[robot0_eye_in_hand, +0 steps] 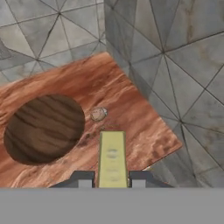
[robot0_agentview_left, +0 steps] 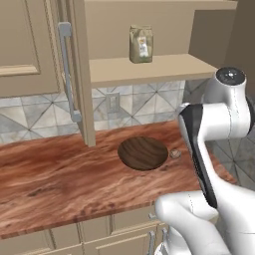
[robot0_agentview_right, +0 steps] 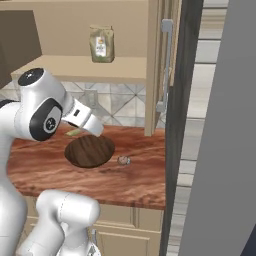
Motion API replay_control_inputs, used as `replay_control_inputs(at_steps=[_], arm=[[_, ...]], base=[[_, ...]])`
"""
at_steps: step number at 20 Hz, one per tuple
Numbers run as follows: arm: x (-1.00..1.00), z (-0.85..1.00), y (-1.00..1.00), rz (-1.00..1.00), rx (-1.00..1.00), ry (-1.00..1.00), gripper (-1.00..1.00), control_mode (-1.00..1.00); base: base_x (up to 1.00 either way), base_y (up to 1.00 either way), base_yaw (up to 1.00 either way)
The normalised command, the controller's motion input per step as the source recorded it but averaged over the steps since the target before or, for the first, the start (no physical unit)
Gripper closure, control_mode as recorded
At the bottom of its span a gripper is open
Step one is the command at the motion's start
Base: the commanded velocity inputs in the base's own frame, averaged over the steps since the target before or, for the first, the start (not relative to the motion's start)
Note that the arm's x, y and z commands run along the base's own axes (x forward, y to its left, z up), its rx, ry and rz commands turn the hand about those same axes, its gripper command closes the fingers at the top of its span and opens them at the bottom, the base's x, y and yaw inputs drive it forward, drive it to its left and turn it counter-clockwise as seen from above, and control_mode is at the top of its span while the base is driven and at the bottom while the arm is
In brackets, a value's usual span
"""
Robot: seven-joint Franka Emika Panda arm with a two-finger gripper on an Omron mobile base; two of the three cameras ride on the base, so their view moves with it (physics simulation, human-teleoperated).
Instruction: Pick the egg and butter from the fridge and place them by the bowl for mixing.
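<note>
The dark brown wooden bowl (robot0_agentview_left: 143, 153) (robot0_agentview_right: 90, 150) (robot0_eye_in_hand: 43, 129) sits on the reddish wood counter (robot0_agentview_left: 60, 174). The small speckled egg (robot0_agentview_left: 175, 154) (robot0_agentview_right: 123, 160) (robot0_eye_in_hand: 98, 114) lies on the counter just right of the bowl, a little apart from it. My gripper (robot0_eye_in_hand: 112, 180) is shut on the pale yellow butter (robot0_eye_in_hand: 112, 155), which sticks out forward between the fingers. It hangs above the counter near the bowl's rim; in the right base view the butter's tip (robot0_agentview_right: 73, 132) peeks out under the hand. The fridge (robot0_agentview_right: 200, 75) stands open at the right.
An open cabinet door (robot0_agentview_left: 74, 69) with a grey bar handle stands left of the bowl. A tan bag (robot0_agentview_left: 141, 44) (robot0_agentview_right: 101, 44) rests on the shelf above. The tiled wall (robot0_eye_in_hand: 175, 65) closes the counter's back and side. The grey fridge door (robot0_agentview_right: 220, 150) rises at right.
</note>
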Motion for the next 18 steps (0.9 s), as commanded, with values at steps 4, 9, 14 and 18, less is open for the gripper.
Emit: replay_control_inputs(at_steps=[4, 9, 14, 18], arm=[[0.0, -0.37, -0.11, -0.13, 0.16, 0.17, 1.0, -1.0], [0.0, -0.6, 0.04, -0.17, 0.17, 0.02, 1.0, -1.0], [0.1, -0.64, -0.02, -0.12, 0.08, -0.04, 1.0, -1.0], [0.26, -0.59, -0.01, -0.12, 0.03, -0.08, 1.0, -1.0]], base=[[0.0, 0.0, 0.0], [0.0, 0.0, 0.0], [0.0, 0.0, 0.0], [0.0, 0.0, 0.0]])
